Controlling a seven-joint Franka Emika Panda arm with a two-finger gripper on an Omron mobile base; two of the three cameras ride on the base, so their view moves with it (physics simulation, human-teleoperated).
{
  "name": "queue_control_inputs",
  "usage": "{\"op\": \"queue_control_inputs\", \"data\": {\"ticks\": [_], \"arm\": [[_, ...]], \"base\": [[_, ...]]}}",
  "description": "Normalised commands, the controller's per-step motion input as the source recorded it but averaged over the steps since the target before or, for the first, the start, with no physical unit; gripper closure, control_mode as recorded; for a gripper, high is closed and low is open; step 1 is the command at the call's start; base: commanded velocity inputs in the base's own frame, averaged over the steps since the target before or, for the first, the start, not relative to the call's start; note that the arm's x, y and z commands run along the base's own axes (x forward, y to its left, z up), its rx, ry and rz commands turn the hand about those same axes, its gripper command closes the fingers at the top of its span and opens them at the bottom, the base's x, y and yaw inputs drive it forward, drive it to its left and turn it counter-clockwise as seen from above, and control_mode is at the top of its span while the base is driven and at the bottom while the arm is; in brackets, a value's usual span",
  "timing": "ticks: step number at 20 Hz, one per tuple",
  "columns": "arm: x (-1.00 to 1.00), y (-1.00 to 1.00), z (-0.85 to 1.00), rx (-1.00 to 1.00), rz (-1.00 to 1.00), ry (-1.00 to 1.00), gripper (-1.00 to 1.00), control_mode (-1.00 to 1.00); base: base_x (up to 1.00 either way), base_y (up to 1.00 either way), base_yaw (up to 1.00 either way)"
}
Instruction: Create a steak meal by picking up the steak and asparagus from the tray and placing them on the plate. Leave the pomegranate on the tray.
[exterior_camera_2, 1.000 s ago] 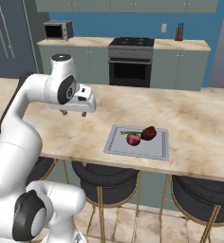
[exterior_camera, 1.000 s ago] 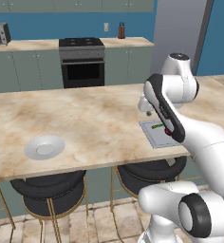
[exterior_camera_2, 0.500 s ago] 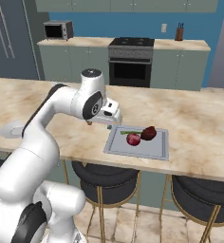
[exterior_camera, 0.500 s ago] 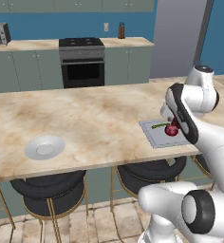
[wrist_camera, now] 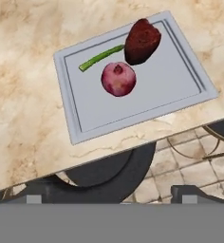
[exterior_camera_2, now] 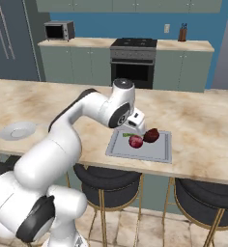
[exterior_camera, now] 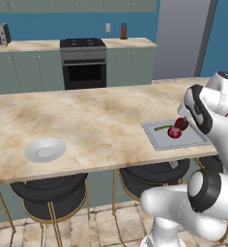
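We see two black stools [exterior_camera_2: 108, 181] nearest, tucked under the worktop [exterior_camera: 87, 120]. Our pincer [wrist_camera: 112, 201] hangs above one grey tray [wrist_camera: 133, 85] with its tips spread wide and nothing between them. On the tray lie one pomegranate [wrist_camera: 118, 79], one green asparagus [wrist_camera: 100, 58] and one dark steak [wrist_camera: 141, 41], which touches the stalk's end. One plate [exterior_camera: 45, 150] sits well apart on the worktop. Farther off, the base views show one oven [exterior_camera: 84, 62].

Lighting is even, bright and diffuse, without glare. No clear shadows lie under the counter [exterior_camera: 87, 125] overhang and stools [exterior_camera_2: 111, 181]. Rendering is slightly soft; no edge distortion.
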Motion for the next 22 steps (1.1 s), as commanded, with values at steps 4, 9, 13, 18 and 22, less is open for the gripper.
{"op": "queue_control_inputs", "data": {"ticks": [4,9,13,18,22], "arm": [[0.40,-0.26,-0.15,0.09,-0.14,0.00,-1.00,-1.00],[0.51,-0.20,-0.42,0.01,-0.07,0.02,-1.00,-1.00],[0.63,-0.21,-0.56,0.00,-0.03,0.07,-1.00,-1.00],[0.67,-0.24,-0.52,0.00,-0.03,0.06,-1.00,-1.00],[0.68,-0.27,-0.35,0.00,-0.02,0.04,-1.00,-1.00]], "base": [[0.00,0.00,0.00],[0.00,0.00,0.00],[0.00,0.00,0.00],[0.00,0.00,0.00],[0.00,0.00,0.00]]}}
